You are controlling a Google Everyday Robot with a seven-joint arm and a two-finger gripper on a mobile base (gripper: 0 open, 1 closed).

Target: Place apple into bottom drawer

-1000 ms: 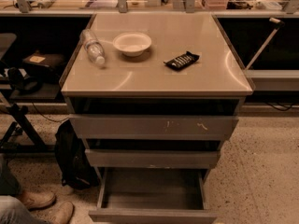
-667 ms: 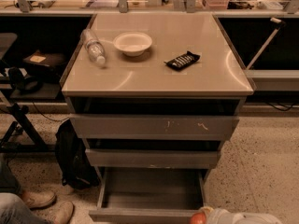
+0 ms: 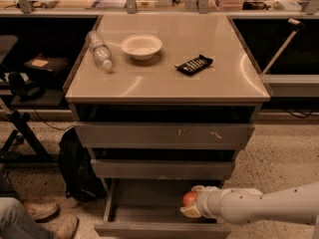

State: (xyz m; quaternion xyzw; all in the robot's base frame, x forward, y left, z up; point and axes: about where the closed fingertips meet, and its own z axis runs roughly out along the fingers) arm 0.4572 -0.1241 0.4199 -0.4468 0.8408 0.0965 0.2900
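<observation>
The bottom drawer of the grey cabinet is pulled open, a wide shallow tray at the frame's lower edge. My white arm reaches in from the lower right. My gripper is shut on the red-orange apple and holds it over the right part of the open drawer, just under the middle drawer's front. I cannot tell whether the apple touches the drawer floor.
On the cabinet top lie a plastic water bottle, a white bowl and a dark snack bar. A black backpack leans at the cabinet's left. A person's shoes are at lower left. Shelving stands on both sides.
My arm has come in from the lower right, carrying the apple leftward over the open bottom drawer. Earlier the arm was out of view.
</observation>
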